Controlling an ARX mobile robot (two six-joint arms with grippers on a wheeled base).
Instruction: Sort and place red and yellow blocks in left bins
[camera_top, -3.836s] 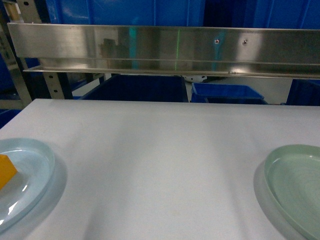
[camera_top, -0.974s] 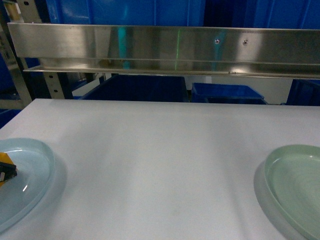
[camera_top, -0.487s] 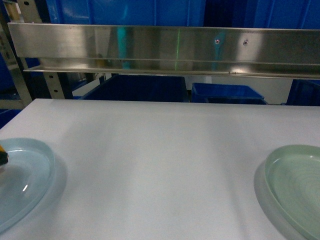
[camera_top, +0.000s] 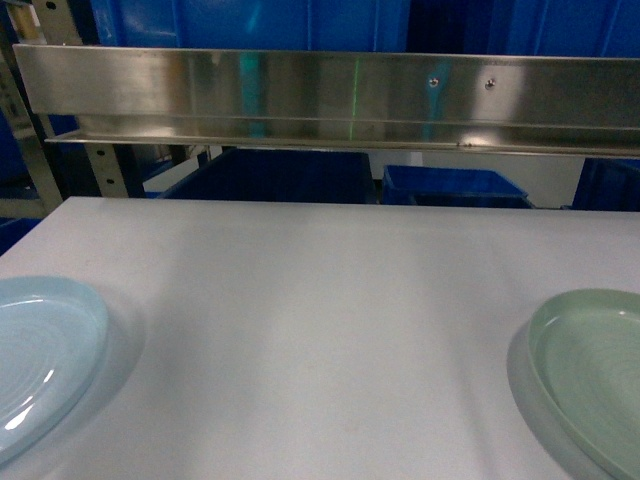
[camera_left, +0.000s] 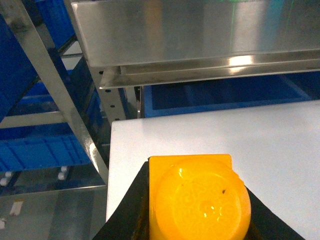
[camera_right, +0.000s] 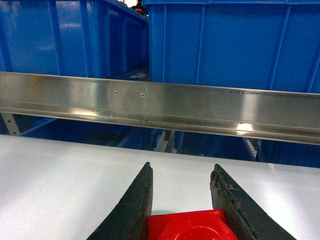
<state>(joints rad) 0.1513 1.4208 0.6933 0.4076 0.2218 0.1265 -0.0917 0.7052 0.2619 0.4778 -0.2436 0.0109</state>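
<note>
In the left wrist view, the orange-yellow block (camera_left: 197, 200) fills the bottom, and my left gripper (camera_left: 197, 176) is shut on it, above the table's far left corner. The right wrist view shows my right gripper (camera_right: 181, 167) shut on the red block (camera_right: 187, 226), its black fingers (camera_right: 134, 205) pressed against the block's sides over the white table. Bright-blue bins stand left of the table (camera_left: 37, 147) and behind the steel rail (camera_right: 235, 45). Neither gripper nor block appears in the head view.
A pale blue plate (camera_top: 45, 350) lies at the table's left edge and a pale green plate (camera_top: 590, 370) at its right. A steel rail (camera_top: 330, 95) crosses behind the white table (camera_top: 320, 320). A slanted steel post (camera_left: 55, 90) stands near the left corner.
The yellow block and the left gripper's tip were on the pale blue plate at the head view's left edge. They slid out of that view, and the plate now lies bare.
</note>
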